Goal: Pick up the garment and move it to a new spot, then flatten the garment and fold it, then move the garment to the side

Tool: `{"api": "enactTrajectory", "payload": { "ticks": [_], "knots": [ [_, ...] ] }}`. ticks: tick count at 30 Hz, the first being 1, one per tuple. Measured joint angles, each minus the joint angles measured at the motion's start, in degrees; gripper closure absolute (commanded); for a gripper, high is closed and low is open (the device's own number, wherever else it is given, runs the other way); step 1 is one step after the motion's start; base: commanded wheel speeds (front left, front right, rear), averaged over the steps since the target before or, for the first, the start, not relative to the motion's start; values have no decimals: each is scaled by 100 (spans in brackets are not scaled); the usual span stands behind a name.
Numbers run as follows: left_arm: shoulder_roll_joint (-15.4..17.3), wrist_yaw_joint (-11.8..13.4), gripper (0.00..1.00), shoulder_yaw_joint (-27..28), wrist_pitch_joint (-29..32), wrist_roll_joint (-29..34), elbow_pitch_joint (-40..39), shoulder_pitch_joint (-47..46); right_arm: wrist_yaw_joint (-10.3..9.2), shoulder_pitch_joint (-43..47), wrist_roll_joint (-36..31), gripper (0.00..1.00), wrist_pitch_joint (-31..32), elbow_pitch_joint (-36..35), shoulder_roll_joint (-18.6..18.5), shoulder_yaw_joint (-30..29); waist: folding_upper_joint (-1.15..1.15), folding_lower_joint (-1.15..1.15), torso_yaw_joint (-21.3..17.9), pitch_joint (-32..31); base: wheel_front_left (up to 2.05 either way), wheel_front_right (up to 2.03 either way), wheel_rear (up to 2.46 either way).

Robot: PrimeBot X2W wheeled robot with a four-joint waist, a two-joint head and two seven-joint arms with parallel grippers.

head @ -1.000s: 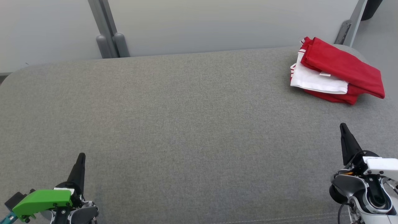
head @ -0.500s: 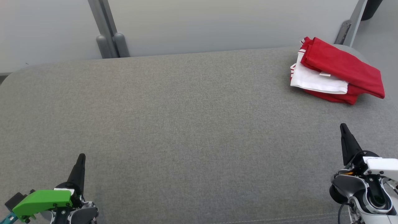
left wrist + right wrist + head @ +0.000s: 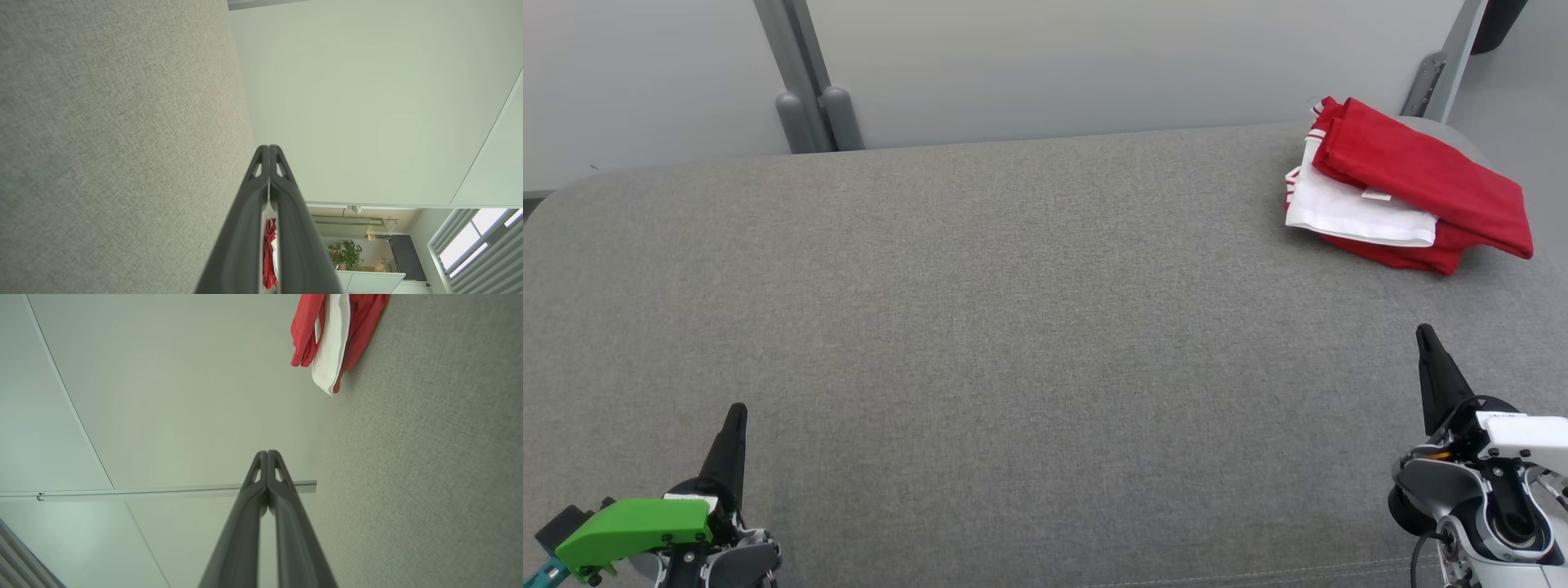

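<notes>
We see our left gripper (image 3: pixel 736 411) and right gripper (image 3: pixel 1424 331) both closed and empty, above the near side of the grey woven pad (image 3: pixel 1029 327). The folded red-and-white garment (image 3: pixel 1417 175) lies at its far right corner, before a smooth pale wall (image 3: pixel 1094 65).

Bright and even all over, with soft, pale light. Just a thin, soft shadow under the near edge of the red and white garment (image 3: pixel 1413 175) on the grey counter (image 3: pixel 1013 327). Sharp and clear in the head view. Bent, leaning lines at the edges of both wrist views (wide lens). A little fuzzy on the dark jaws close to the camera. Very bright, nearly washed out, at the window (image 3: pixel 484 220) low in the left wrist view's corner.
</notes>
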Motion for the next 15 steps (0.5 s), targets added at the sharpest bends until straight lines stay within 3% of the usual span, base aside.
{"api": "enactTrajectory", "payload": {
  "ticks": [15],
  "knots": [
    [-1,-2,100,5,1,1,11,-13,15,-1,-1,100,31,13,1,-11,0,0,0,0,0,0,0]
  ]
}}
